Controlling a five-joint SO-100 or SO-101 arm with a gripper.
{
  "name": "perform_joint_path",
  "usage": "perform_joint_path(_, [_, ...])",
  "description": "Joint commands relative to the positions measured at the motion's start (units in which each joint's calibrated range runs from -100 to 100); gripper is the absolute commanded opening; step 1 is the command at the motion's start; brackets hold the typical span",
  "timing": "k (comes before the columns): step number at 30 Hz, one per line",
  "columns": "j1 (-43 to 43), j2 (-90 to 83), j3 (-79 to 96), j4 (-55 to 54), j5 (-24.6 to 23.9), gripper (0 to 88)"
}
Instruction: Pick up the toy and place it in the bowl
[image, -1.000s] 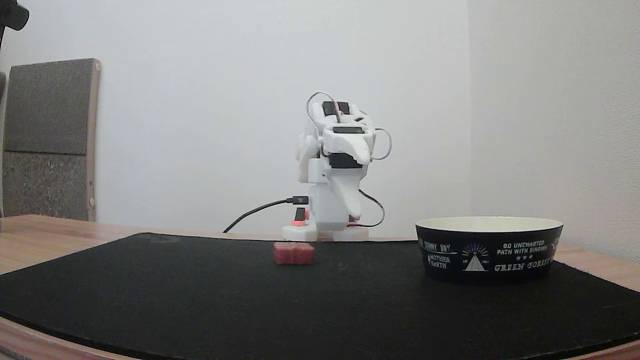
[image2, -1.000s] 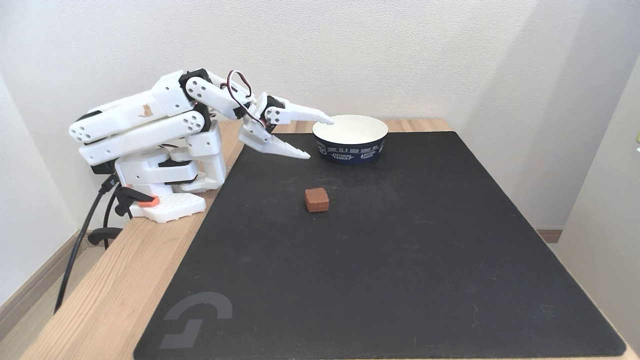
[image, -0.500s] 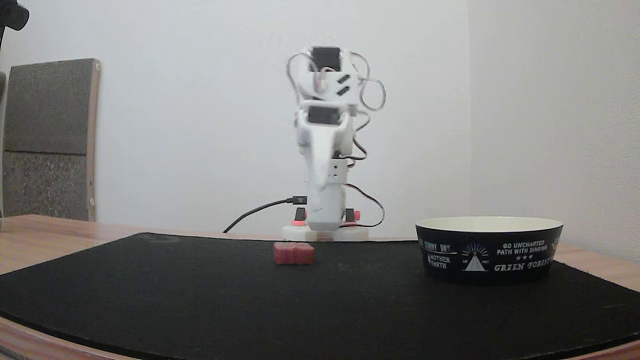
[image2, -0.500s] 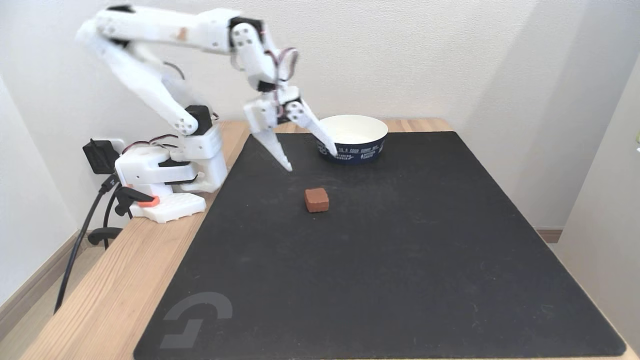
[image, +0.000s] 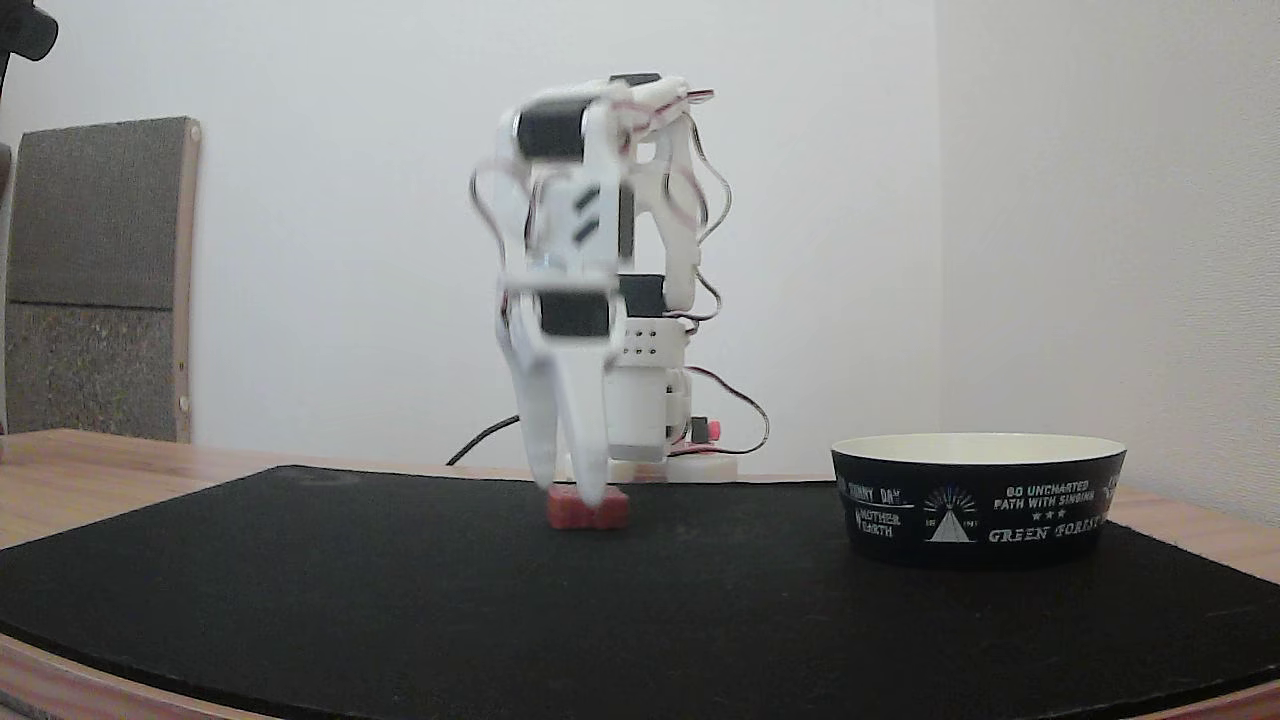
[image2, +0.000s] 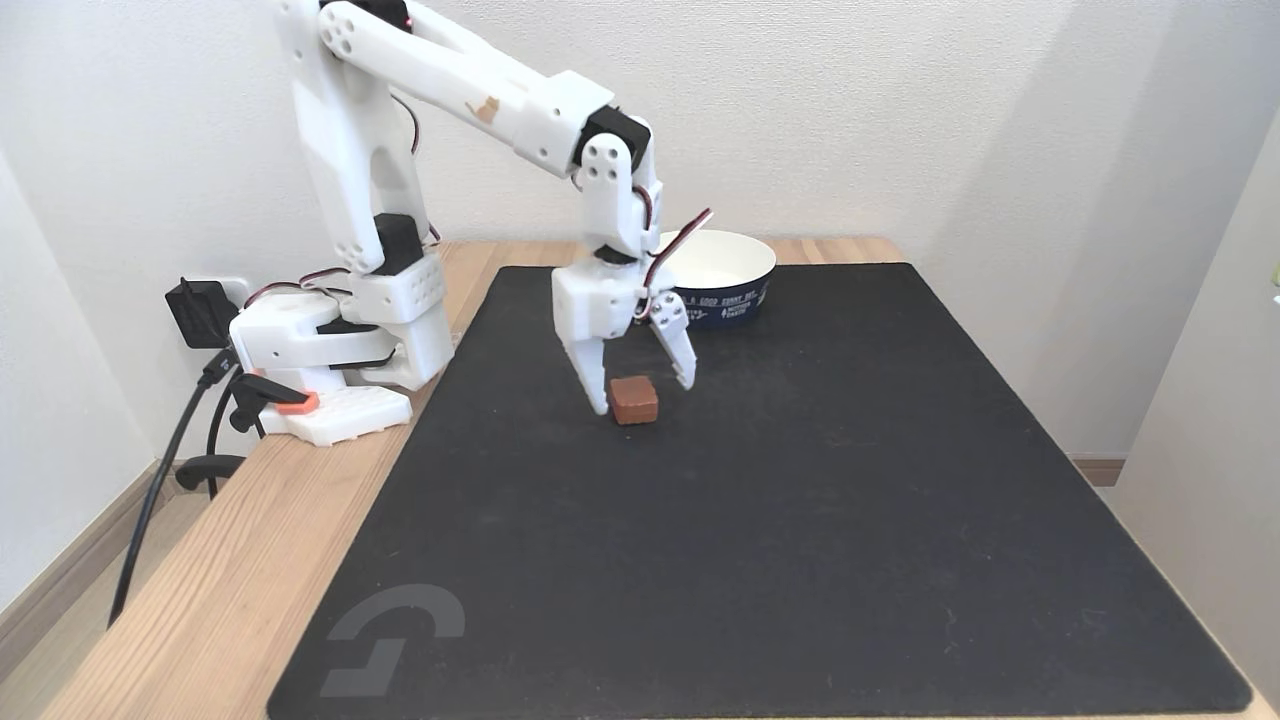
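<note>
Two white fingers of the tool (image2: 645, 396) hang spread apart astride the toy (image2: 634, 399), a small ribbed block on the black mat (image2: 800, 520) near the bowl (image2: 722, 272), probably light and rigid, best pinched across its flat sides.

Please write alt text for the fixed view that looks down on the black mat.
A white robot arm's open pincer straddles a small dull-red toy on a black mat. A black bowl stands behind it.
</note>
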Motion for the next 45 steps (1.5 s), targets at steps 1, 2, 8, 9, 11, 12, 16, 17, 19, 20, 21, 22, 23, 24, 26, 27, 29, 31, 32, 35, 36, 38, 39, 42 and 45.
perform_joint_path(1, [-1.52, 1.13, -1.77, -0.6, 0.09, 32.7])
perform_joint_path(2, [-1.86, 1.13, -1.68, -0.43, 0.09, 32.7])
perform_joint_path(8, [-4.2, 1.13, 2.02, -1.11, -2.1, 32.7])
perform_joint_path(9, [-4.28, 1.04, 2.47, -2.72, -3.46, 32.7])
perform_joint_path(11, [-3.95, 1.04, 2.47, -3.23, -3.82, 32.7])
perform_joint_path(12, [-3.86, 1.04, 2.47, -3.23, -3.82, 32.7])
perform_joint_path(16, [-3.7, 1.04, 2.47, -3.31, -3.82, 32.7])
perform_joint_path(17, [-3.7, 1.04, 2.47, -3.31, -3.88, 32.7])
perform_joint_path(19, [-3.61, 1.04, 2.83, -3.4, -4.08, 29.9])
perform_joint_path(20, [-3.61, 1.04, 3.28, -4.07, -4.45, 26.6])
perform_joint_path(21, [-3.61, 1.04, 3.82, -5.26, -4.92, 21.7])
perform_joint_path(22, [-3.61, 1.04, 4.54, -6.61, -5.44, 16.9])
perform_joint_path(23, [-3.61, 1.04, 5.26, -8.14, -6.07, 11.6])
perform_joint_path(24, [-3.61, 1.04, 6.52, -10.59, -6.85, 2.6])
perform_joint_path(26, [-3.53, 0.87, 7.79, -12.12, -7.06, 2.4])
perform_joint_path(27, [-3.53, 0.79, 8.24, -12.37, -7.06, 3.3])
perform_joint_path(29, [-3.53, 0.29, 8.6, -12.37, -7.11, 3.4])
perform_joint_path(31, [-3.7, 0.12, 7.6, -12.37, -7.16, 3.4])
perform_joint_path(32, [-4.11, -0.13, 6.7, -12.37, -7.16, 3.4])
perform_joint_path(35, [-5.79, -4.88, 1.84, -11.61, -11.39, 3.4])
perform_joint_path(36, [-6.96, -6.63, 1.03, -11.52, -12.38, 3.7])
perform_joint_path(38, [-12.98, -12.71, 0.21, -11.44, -14.89, 3.9])
perform_joint_path(39, [-15.24, -14.88, 0.21, -11.44, -15.78, 3.9])
perform_joint_path(42, [-25.03, -23.55, 0.12, -12.54, -19.64, 4.0])
perform_joint_path(45, [-31.55, -27.14, 0.48, -17.54, -21.57, 4.0])
